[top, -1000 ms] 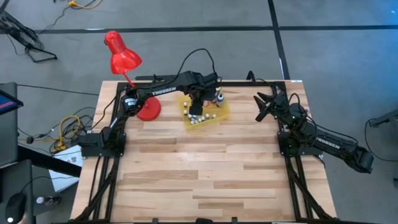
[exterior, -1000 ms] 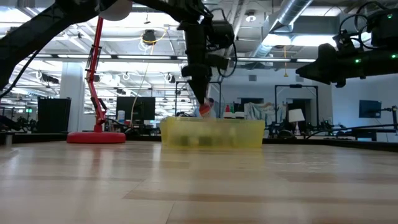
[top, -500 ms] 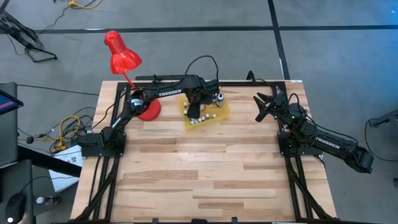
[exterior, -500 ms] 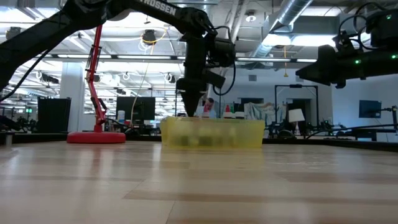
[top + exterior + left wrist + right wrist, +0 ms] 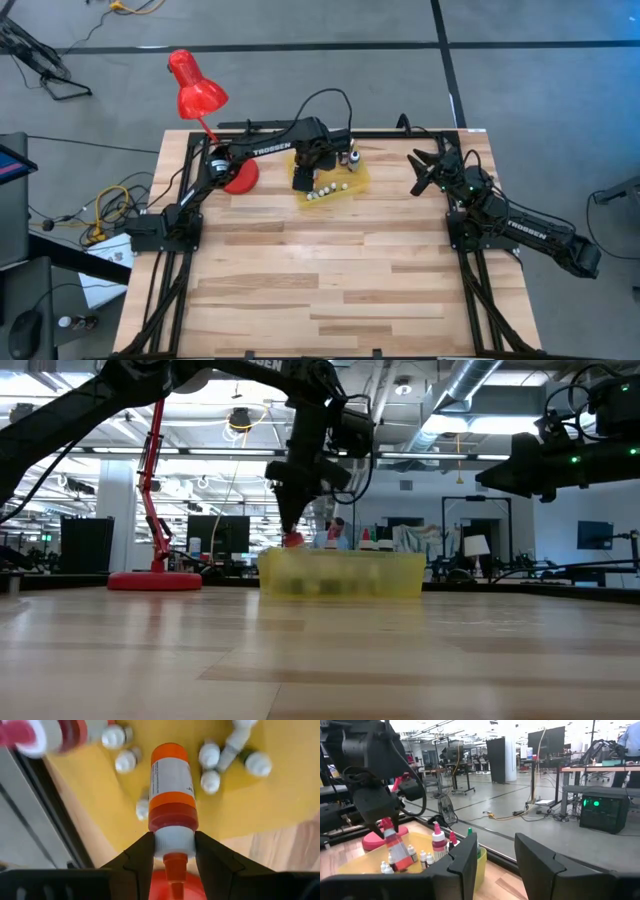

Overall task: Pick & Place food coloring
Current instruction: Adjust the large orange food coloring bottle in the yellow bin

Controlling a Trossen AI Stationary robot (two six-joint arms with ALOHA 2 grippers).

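Note:
My left gripper [image 5: 303, 176] hangs over the left part of the yellow tray [image 5: 357, 182] at the table's far edge. It is shut on an orange and red food coloring bottle [image 5: 170, 785], also in the right wrist view [image 5: 397, 851]. Several small white-capped bottles [image 5: 210, 755] stand on the tray floor below it, and taller bottles [image 5: 438, 845] stand beside them. My right gripper [image 5: 420, 172] waits open at the far right, level and holding nothing. My left gripper pinches the bottle's white collar [image 5: 173, 840], just under its red nozzle, between its two fingers [image 5: 142, 852]. The fingers come from above, pointing steeply down. The bottle hangs below them, slightly tilted, inside the tray; whether its base touches the tray floor I cannot tell.
A red desk lamp [image 5: 195, 90] stands with its round base [image 5: 240, 178] just left of the tray. The wooden table [image 5: 330, 270] stretches bare toward the near edge. The low view shows the tray's translucent wall [image 5: 340, 575] hiding the small bottles.
My left gripper has carried the bottle toward the table's left, across the tray, and has tipped to point less steeply down. The bottle has stayed between its fingers.

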